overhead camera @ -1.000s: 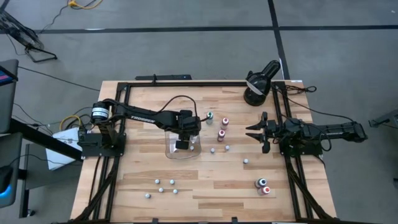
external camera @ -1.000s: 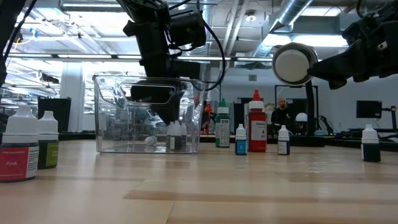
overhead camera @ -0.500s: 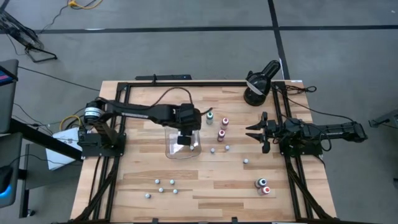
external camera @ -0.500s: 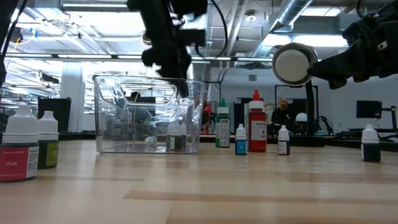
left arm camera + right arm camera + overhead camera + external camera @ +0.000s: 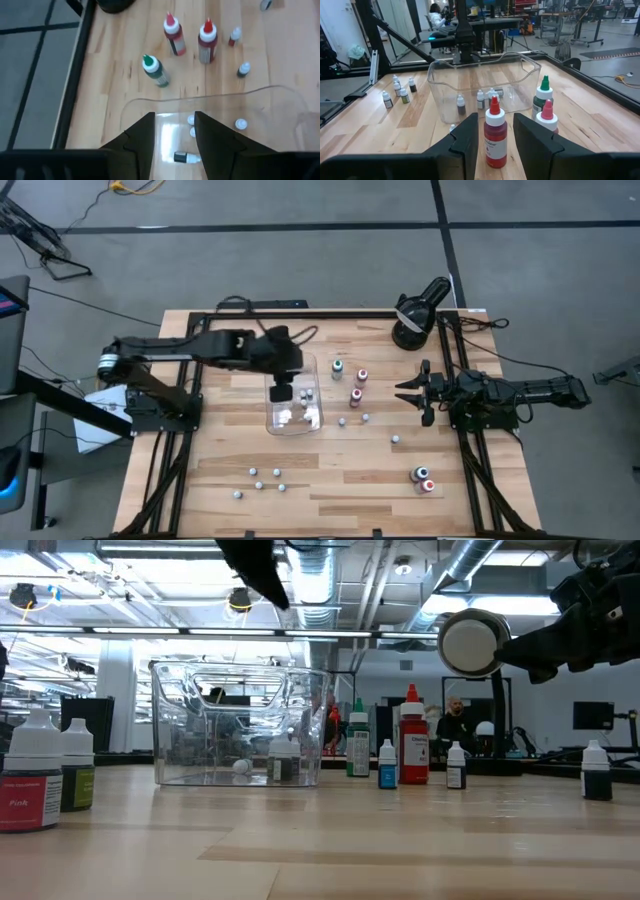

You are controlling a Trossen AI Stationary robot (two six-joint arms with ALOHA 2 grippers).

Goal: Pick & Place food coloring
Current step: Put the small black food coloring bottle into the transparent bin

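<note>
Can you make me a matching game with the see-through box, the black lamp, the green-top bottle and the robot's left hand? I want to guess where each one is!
Things:
1. clear tray
2. black lamp
3. green-capped bottle
4. left gripper

Places or states:
A. up over the tray, fingers open and empty
B. standing on the table just outside the tray
C. at the table's far corner on the right arm's side
D. has little bottles inside it

Right pairs: 1-D, 2-C, 3-B, 4-A
</note>
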